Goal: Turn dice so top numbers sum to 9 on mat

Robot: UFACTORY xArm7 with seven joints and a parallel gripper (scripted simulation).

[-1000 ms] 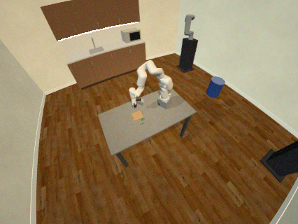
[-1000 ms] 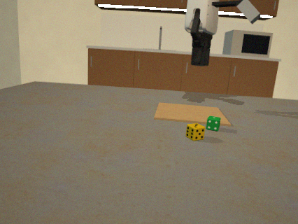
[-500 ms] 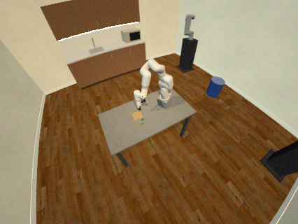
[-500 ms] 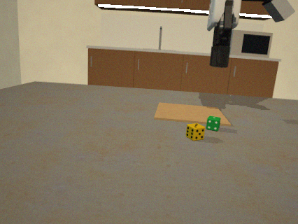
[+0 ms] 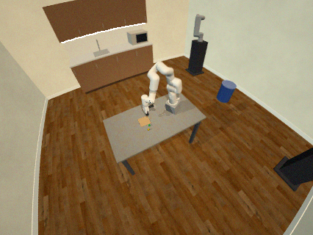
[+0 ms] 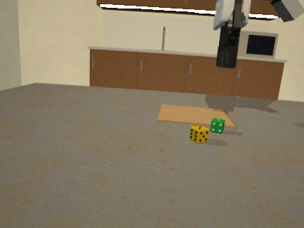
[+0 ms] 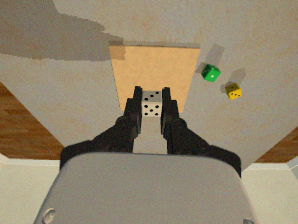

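the white die (image 7: pixel 152 103) is gripped in the hand (image 5: pixel 147 114) (image 6: pixel 228 61) (image 7: pixel 151 97), up above the worktop (image 5: pixel 125 141) (image 6: pixel 107 171) (image 7: pixel 75 100). in the wrist view the green die (image 5: pixel 149 125) (image 6: pixel 218 125) (image 7: pixel 211 73) and yellow die (image 5: pixel 148 129) (image 6: pixel 199 134) (image 7: pixel 233 91) lie toward two o'clock, off the mat (image 5: pixel 144 121) (image 6: pixel 193 115) (image 7: pixel 155 65). released too high, the white one could bounce and roll onto a wrong number.

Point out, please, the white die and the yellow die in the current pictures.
White die (image 7: pixel 152 103): wrist view, near the edge between its two visible faces.
Yellow die (image 5: pixel 148 129) (image 6: pixel 199 134) (image 7: pixel 233 92): top, exterior and wrist views, middle of its visible surface.
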